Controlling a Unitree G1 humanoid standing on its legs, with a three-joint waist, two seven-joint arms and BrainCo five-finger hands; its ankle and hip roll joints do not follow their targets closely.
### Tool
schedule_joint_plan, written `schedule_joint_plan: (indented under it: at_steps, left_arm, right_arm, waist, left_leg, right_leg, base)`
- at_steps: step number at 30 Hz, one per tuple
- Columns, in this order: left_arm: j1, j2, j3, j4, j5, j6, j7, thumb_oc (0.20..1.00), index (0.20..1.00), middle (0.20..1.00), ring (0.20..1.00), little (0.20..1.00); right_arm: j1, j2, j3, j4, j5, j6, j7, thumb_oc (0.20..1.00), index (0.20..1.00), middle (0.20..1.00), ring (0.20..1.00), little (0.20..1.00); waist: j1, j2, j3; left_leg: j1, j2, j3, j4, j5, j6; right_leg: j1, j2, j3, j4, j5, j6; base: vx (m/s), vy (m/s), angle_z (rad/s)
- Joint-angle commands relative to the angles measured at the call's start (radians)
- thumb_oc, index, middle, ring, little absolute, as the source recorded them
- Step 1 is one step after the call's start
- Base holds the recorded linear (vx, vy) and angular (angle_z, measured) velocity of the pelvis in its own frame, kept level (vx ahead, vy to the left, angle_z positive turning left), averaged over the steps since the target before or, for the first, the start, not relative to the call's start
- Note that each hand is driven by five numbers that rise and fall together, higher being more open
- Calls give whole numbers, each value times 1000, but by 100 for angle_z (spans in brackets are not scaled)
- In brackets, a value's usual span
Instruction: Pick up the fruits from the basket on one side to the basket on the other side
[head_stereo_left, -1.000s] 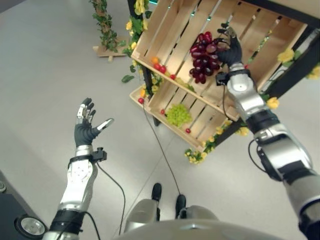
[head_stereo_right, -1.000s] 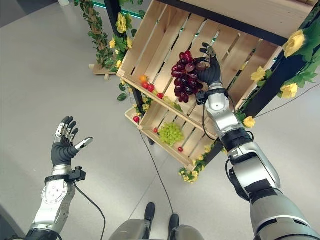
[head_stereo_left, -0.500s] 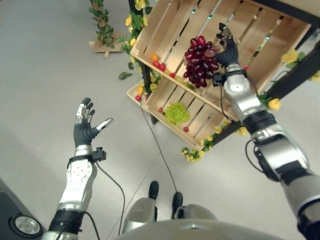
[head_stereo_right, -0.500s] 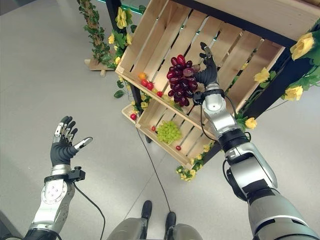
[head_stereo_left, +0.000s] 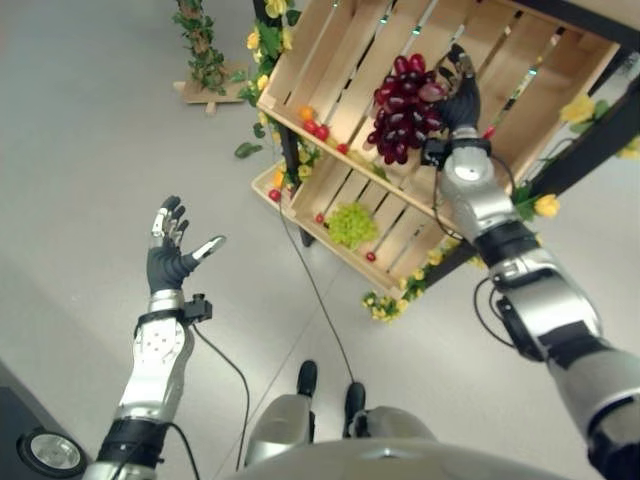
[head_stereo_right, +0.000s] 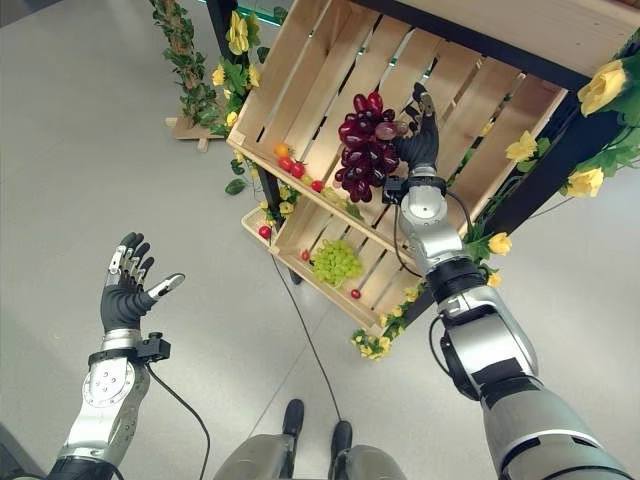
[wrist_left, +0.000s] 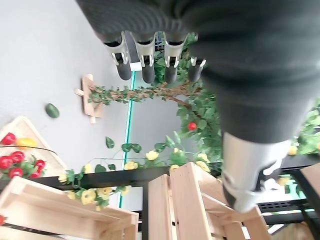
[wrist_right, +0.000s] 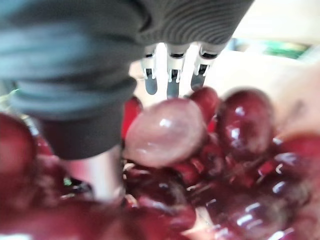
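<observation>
A bunch of dark red grapes (head_stereo_left: 402, 108) hangs in front of the slats of the tilted upper wooden crate (head_stereo_left: 330, 55). My right hand (head_stereo_left: 462, 97) is raised beside the bunch and open. In the right wrist view the thumb (wrist_right: 97, 172) presses into the red grapes (wrist_right: 200, 165), with the fingers (wrist_right: 171, 80) behind them. Small red fruits (head_stereo_left: 318, 128) and an orange one (head_stereo_left: 306, 113) lie along that crate's lower edge. The lower crate (head_stereo_left: 405, 240) holds green grapes (head_stereo_left: 350, 225). My left hand (head_stereo_left: 170, 258) is held up over the floor at the left, open and holding nothing.
Yellow flowers and green leaves trim the crates and the dark frame post (head_stereo_left: 590, 150). A leafy vine on a wooden foot (head_stereo_left: 205, 60) stands on the grey floor to the crates' left. A small red fruit (head_stereo_left: 281, 195) sits at the lower crate's left corner.
My right hand has opened beside the red grapes against the upper crate. The left hand has stayed where it was.
</observation>
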Motion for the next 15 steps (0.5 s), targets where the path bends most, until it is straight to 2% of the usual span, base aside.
schedule_joint_plan:
  at_steps: [1,15]
  left_arm:
    - [-4,62,27,-55,-20,-12,0,1000,1000,1000,1000,1000]
    - [3,58,21,-58,-39,4,-4,1000,1000,1000,1000,1000]
  right_arm:
    - [-71,14,1,3,76,-26,8,1000,1000,1000,1000,1000]
    - [-77,34,15,8,135,-21,9,1000,1000,1000,1000,1000]
  waist:
    - [-3,-37,-16]
    - [-7,-43,-16]
  left_leg:
    - [50,-8,7,62,-119,-14]
    - [56,-5,11,56,-118,-14]
  right_leg:
    - [10,-71,48,0,111,109]
    - [9,-69,47,-1,112,109]
  base:
    - [0,0,0]
    - [0,0,0]
